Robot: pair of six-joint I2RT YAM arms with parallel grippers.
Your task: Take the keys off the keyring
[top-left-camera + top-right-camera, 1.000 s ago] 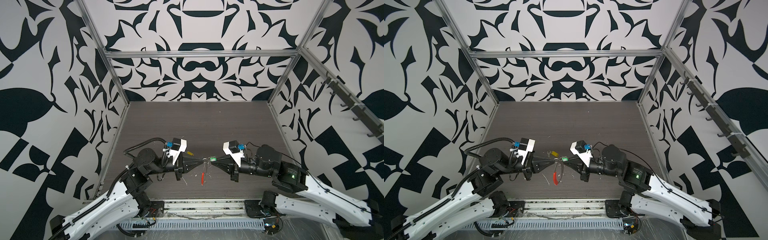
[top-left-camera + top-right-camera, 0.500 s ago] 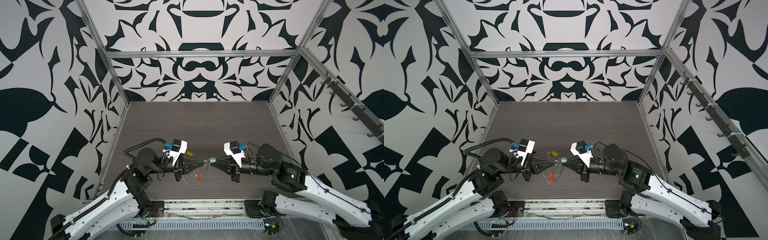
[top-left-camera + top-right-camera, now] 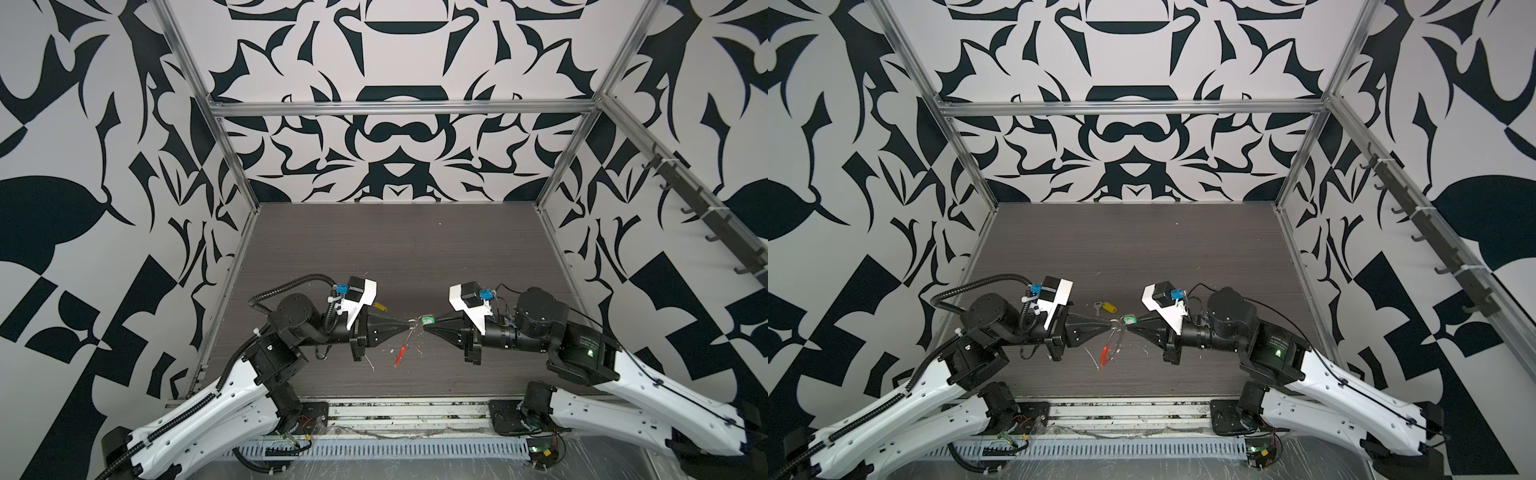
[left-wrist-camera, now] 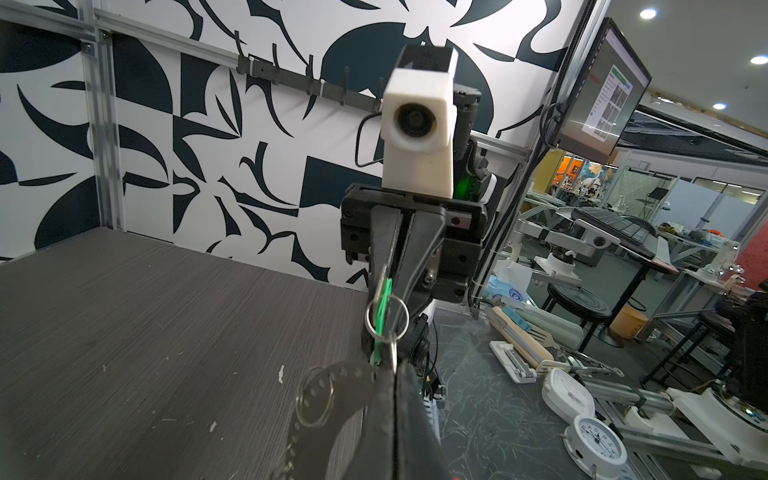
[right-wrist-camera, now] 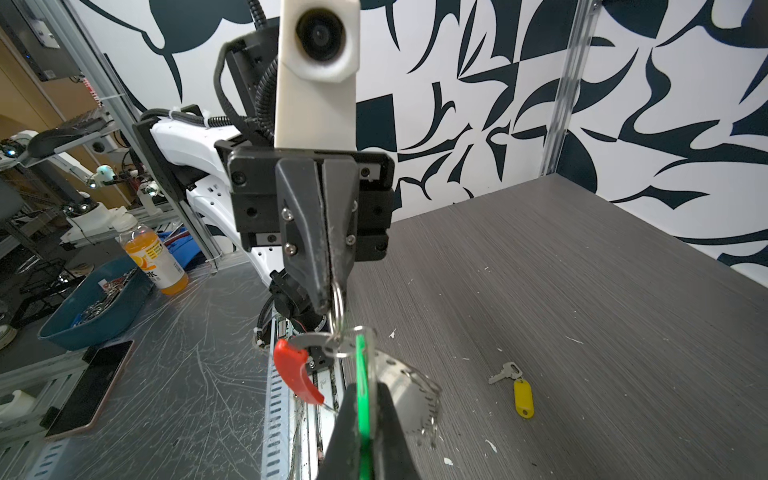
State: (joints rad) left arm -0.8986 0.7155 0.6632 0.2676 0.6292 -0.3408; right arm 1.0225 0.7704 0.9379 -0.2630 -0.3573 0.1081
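Half done: yellow-tag key (image 3: 1108,307) free on table (image 3: 395,257); green-tag key (image 3: 427,320) still on keyring (image 3: 400,353), w/ left claw (image 3: 409,330) clamped on its wire & right claw (image 3: 424,329) on the tag.

Your table (image 3: 395,249) looks like dark wood — matt and scratched. The keyring (image 5: 311,337) wire and small ring (image 5: 338,299) are shiny metal. Its red sleeve (image 5: 293,370), the green tag (image 5: 362,374) and the yellow tag (image 5: 523,397) are smooth, glossy plastic.
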